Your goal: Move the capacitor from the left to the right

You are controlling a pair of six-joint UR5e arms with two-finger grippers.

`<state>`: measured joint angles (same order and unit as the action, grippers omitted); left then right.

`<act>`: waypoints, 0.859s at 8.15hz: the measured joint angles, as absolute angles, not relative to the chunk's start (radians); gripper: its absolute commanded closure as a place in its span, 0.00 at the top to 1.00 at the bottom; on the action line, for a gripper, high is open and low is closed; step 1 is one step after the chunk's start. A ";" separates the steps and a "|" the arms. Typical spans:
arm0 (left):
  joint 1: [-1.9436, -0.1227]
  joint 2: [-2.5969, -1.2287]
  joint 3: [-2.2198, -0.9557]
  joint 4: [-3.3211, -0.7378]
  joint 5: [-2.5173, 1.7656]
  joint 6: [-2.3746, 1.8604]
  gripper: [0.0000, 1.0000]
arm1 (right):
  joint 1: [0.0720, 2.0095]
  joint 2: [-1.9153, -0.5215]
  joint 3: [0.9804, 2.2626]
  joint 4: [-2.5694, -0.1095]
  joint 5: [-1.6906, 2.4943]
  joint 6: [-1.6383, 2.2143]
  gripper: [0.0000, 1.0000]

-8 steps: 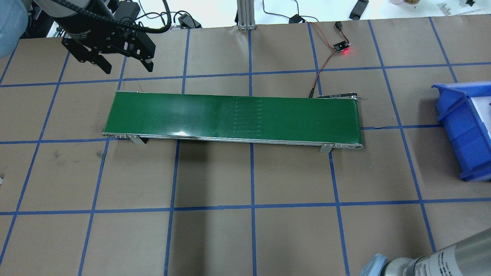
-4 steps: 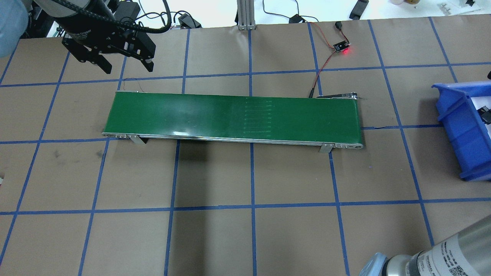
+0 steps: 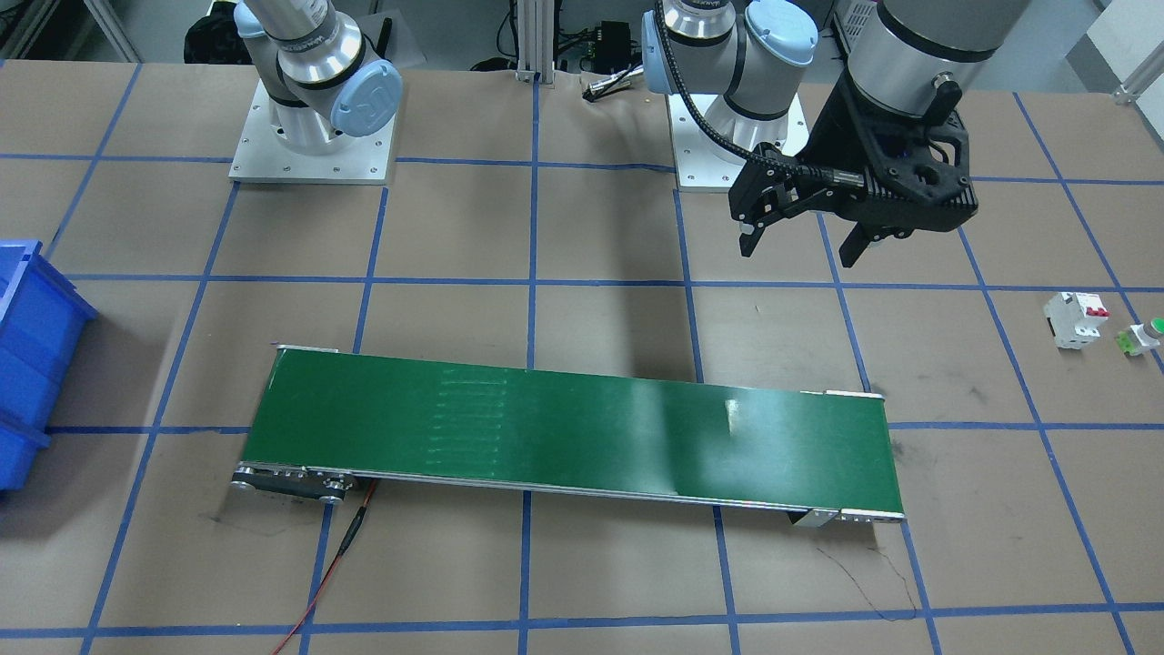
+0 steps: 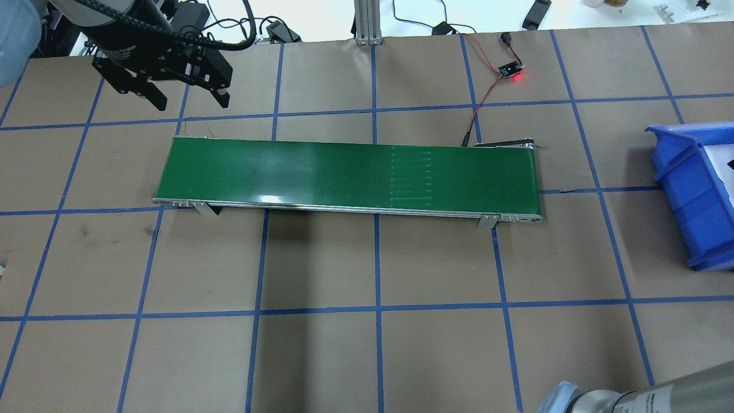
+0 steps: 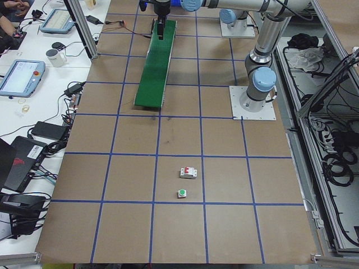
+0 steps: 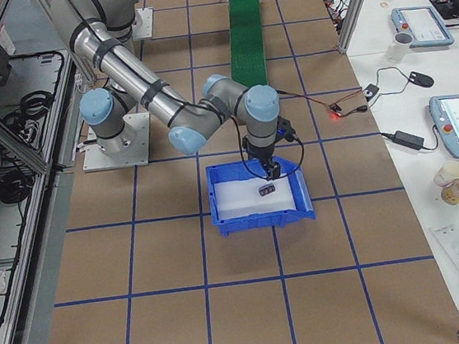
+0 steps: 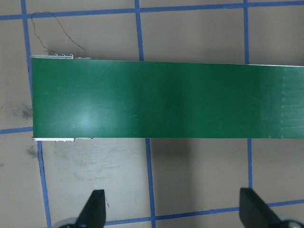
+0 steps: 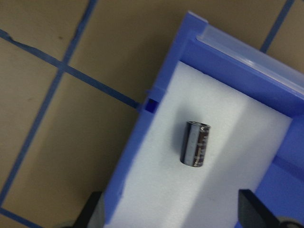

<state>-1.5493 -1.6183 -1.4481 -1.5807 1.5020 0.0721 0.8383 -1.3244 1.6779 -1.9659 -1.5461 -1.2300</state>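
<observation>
The capacitor (image 8: 195,144), a small black cylinder with silvery stripes, lies on its side on the white foam inside the blue bin (image 8: 142,142); it also shows in the exterior right view (image 6: 266,190). My right gripper (image 8: 173,213) hovers above it, open and empty, and shows over the bin (image 6: 269,167) in the exterior right view. My left gripper (image 4: 192,103) is open and empty, above the left half of the green conveyor belt (image 4: 344,172). It also shows in the front-facing view (image 3: 800,253).
The belt (image 3: 573,437) is bare. A white circuit breaker (image 3: 1075,319) and a green-capped push button (image 3: 1148,335) stand on the table at my far left. The bin (image 4: 682,189) is at the right edge. A sensor board with red light (image 4: 512,71) lies behind the belt.
The belt's stitched seam has moved to the right. The dark gripper part seen over the bin at the right edge half a second ago is out of the overhead view. The left gripper has stayed put.
</observation>
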 measured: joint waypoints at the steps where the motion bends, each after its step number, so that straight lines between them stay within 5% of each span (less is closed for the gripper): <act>1: -1.549 -1.618 -1.448 -1.581 1.502 0.072 1.00 | 0.872 -1.399 1.674 -1.890 -1.528 -1.215 1.00; 7: -1.549 -1.617 -1.448 -1.582 1.502 0.072 1.00 | 1.360 -1.641 1.588 -1.534 -1.526 -0.469 1.00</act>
